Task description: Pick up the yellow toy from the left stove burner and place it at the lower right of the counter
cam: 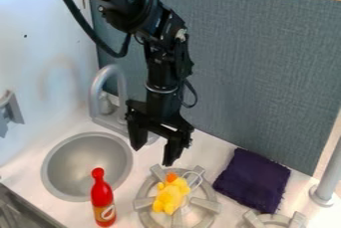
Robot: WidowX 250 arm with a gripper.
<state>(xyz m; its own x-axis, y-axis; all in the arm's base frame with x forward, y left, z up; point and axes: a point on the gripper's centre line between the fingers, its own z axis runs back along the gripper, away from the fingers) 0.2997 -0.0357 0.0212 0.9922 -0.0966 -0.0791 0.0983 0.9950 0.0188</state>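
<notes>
One camera view: high up, on a pale countertop (206,147) in front of a blue-gray fabric-textured partition (266,57), with a black two-finger gripper (153,155) pointing downward between sink and stove. Fingers set well apart, nothing visible between them. Nearest below, a small yellow toy with an orange tip (171,194), on a round gray stove burner (205,205), a little toward the near side of the gripper and apart from it. Cannot tell whether plush or molded rubber.

Probably light, likely to give under a squeeze, hardly fragile. If plush, not very slippery; if rubber, maybe apt to roll out of a shallow pinch. Best taken around the thick middle of the body rather than by the narrow orange end, with care for the raised burner spokes close by.

Toward the left of the same view, a round gray sink basin (80,162) beneath a curved gray faucet (95,95). Near its front rim, a slim red bottle with a narrow neck (102,197), beside the burner. On the other side of the burner, a dark purple cloth (253,179), spread in a rough square.
</notes>
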